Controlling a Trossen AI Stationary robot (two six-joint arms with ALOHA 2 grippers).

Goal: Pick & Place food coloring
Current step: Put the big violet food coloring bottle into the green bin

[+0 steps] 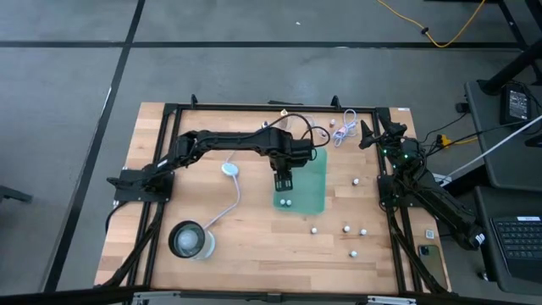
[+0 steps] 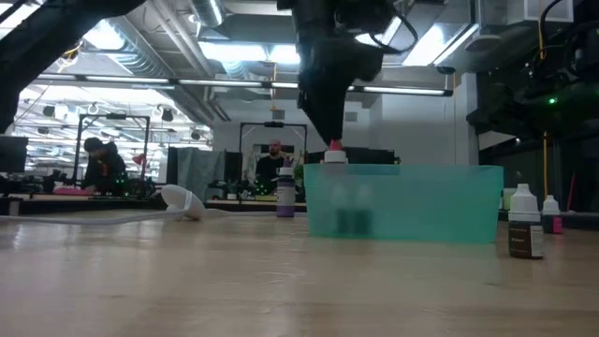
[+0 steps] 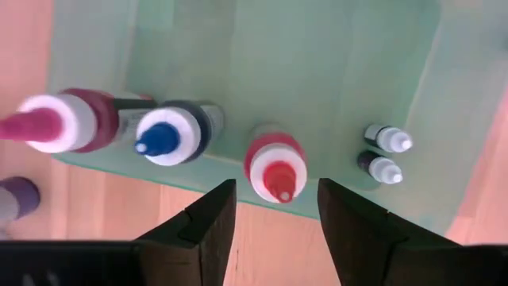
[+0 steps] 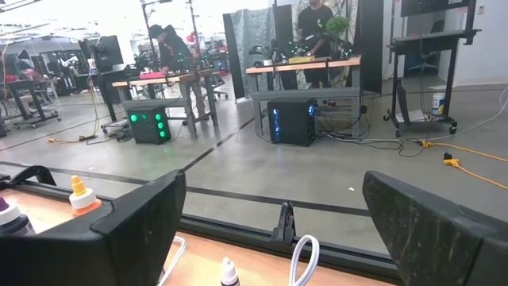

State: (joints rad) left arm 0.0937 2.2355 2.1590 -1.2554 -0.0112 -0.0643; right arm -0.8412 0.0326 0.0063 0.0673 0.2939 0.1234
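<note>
A translucent green tray (image 1: 312, 174) sits mid-table. My left gripper (image 1: 284, 180) hangs over the tray's near part, pointing down and open. In the left wrist view a red-capped food coloring bottle (image 3: 275, 168) stands upright between the gripper's (image 3: 276, 208) fingertips, with a narrow gap on each side. Beside it stand a blue-capped bottle (image 3: 165, 137) and a magenta-capped one (image 3: 55, 123). Two smaller white-capped bottles (image 3: 387, 153) stand farther along in the tray (image 1: 284, 202). The low view shows the red cap (image 2: 334, 153) just under the gripper, above the tray wall. My right gripper (image 4: 274, 195) waits open at the far right corner (image 1: 370, 134).
Several loose bottles stand on the wood right of the tray (image 1: 345, 228), (image 1: 356, 180), and two by the far edge (image 1: 334, 134). A pale puck (image 1: 230, 169) on a white cable lies left of the tray. A round glass container (image 1: 191, 241) stands near the left front.
</note>
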